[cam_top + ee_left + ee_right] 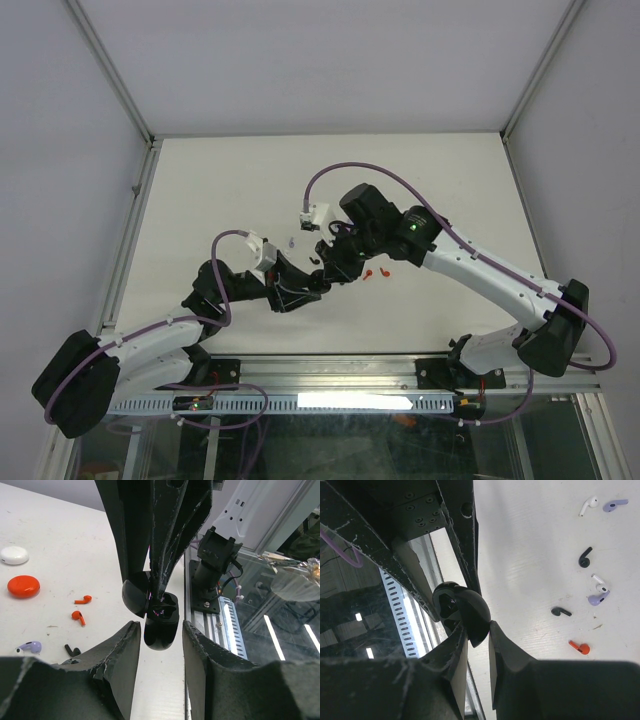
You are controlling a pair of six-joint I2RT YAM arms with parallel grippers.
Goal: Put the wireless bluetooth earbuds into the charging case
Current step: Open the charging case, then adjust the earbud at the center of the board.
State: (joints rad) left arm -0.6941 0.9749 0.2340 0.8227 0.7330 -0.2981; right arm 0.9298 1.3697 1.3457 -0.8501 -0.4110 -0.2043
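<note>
Right gripper [476, 634] clenched on the lid of the open black charging case [161, 635], mid-table. Left gripper [159, 626] was released, fingers [125, 645] flanking the case body with slim gaps. Earbuds [561, 612] lay scattered on the table [60, 525], apart from the case, left and right of it.

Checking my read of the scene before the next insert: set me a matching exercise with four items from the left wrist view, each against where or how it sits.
Things:
1. black charging case
2. red case
3. lavender earbud
4. orange earbuds

Places or states:
a. on the table beside the white case
b. two of them, lying close together on the table
c. lid open, between the fingers of the left gripper
d. single, just left of the black earbud

Pairs: 1-c, 2-a, 3-d, 4-b.
</note>
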